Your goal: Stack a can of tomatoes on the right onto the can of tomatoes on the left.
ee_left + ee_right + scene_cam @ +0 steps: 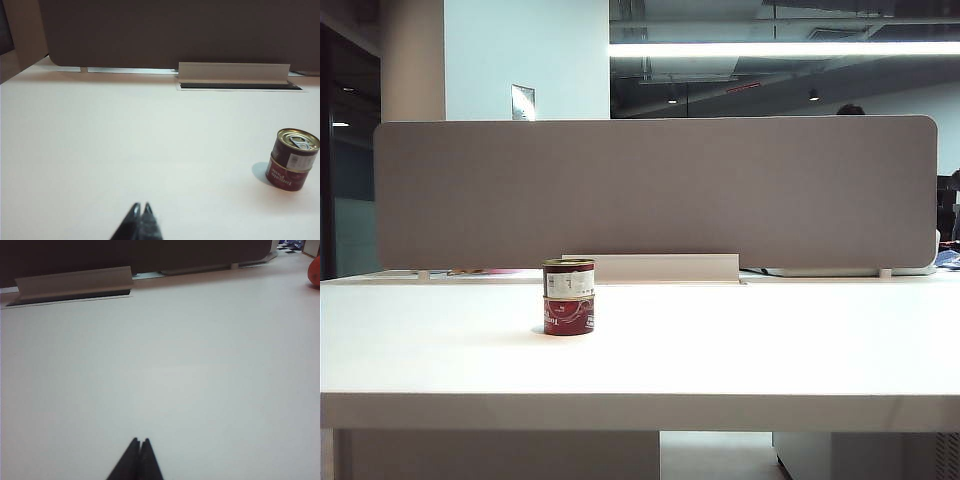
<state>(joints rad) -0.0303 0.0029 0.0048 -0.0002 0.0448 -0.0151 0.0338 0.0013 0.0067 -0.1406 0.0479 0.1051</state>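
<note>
Tomato cans stood stacked left of centre on the white counter (770, 340), the upper can (568, 277) squarely on the lower can (568, 315), both upright with axes vertical and the pull-tab lid facing up. Behind them ran a grey divider panel (655, 190) and a pale cable tray (665, 267); nothing blocked the stack. The left pincer (140, 206) hovered over bare counter, tips pressed together, well apart from the cans. The right pincer (140, 441) was likewise closed and empty. An orange object (315, 271) sat cut off at the far edge, unidentifiable.
</note>
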